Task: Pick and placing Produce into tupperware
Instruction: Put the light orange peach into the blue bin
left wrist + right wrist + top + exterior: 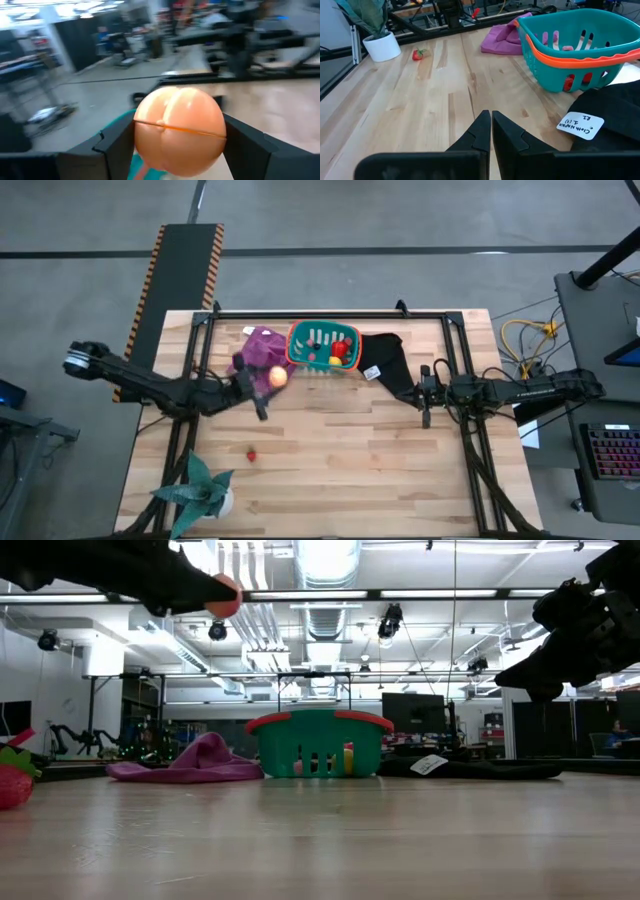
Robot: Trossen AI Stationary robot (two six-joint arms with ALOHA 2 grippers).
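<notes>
My left pincer (272, 380) is clamped on a smooth, round orange-peach toy fruit (179, 131) with a seam around its middle; one dark finger (117, 145) presses each side of it. I carry it raised well above the pale wooden plank desk (340, 460), as the low view shows the ball (225, 596) high in the air. From above, the ball (278, 377) hangs just beside the near left corner of the teal-green plastic tupperware with an orange rim and slotted walls (300, 350), over the edge of the crumpled purple cloth (262, 347). My left arm stretches long and high from the desk's left side, angled across toward the container.

Inside the tupperware sit a yellow piece (338, 361) and a red piece (340, 349), with pink bits visible through the slots in my right wrist view (567, 48).

My right pincer (489, 131) is fully closed, its two dark fingertips pressed together with nothing between them. That arm reaches in from the desk's right side and hangs above the desk, just past the black cloth (385, 360) that carries a white paper tag (580, 125).

A small red toy strawberry (251, 453) lies alone on the desk, nearer the front, well apart from the container. A green spiky plant in a white pot (200, 490) stands at the front left corner.
</notes>
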